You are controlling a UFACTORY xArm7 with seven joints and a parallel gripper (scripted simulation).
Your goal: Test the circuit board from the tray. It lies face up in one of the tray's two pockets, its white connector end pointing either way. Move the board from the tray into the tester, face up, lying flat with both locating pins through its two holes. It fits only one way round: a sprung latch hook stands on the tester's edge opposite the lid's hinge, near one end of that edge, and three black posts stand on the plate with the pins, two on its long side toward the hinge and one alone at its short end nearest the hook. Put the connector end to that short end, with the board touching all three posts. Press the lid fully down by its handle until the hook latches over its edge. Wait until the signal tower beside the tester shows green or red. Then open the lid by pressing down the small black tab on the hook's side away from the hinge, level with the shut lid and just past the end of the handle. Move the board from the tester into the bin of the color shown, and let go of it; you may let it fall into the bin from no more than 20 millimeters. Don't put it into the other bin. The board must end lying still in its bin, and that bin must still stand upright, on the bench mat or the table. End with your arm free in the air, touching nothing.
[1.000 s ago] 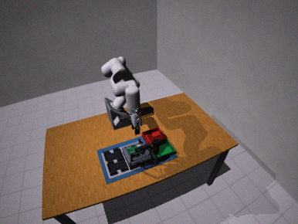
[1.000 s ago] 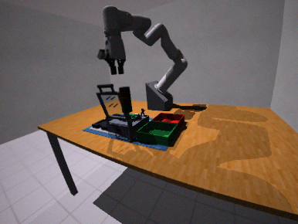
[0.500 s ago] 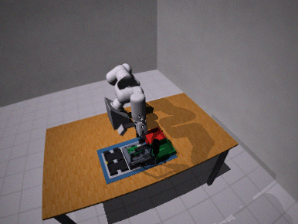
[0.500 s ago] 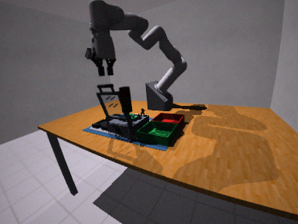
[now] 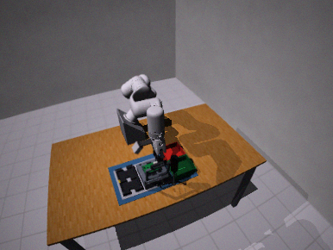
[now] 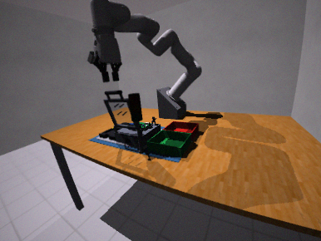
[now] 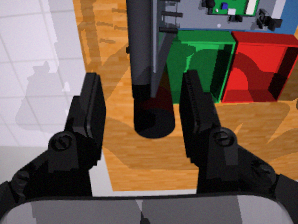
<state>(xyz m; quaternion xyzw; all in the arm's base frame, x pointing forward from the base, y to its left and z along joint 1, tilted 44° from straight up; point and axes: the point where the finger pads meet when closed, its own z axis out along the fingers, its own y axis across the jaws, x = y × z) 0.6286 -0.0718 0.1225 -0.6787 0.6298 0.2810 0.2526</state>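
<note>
The signal tower (image 7: 145,63) is a dark cylinder beside the tester and shows no color; it also shows in the exterior view (image 6: 135,108). The green bin (image 7: 202,63) and the red bin (image 7: 262,66) stand side by side next to the tester. My gripper (image 6: 109,76) hangs high in the air above the tower and the tester's edge. Its fingers are half open with nothing between them.
The black tray (image 5: 128,179) lies on the blue bench mat (image 5: 125,196) left of the tester, both pockets empty. The arm's base (image 6: 170,104) stands behind the bins. The upright lid and the tower rise below my gripper.
</note>
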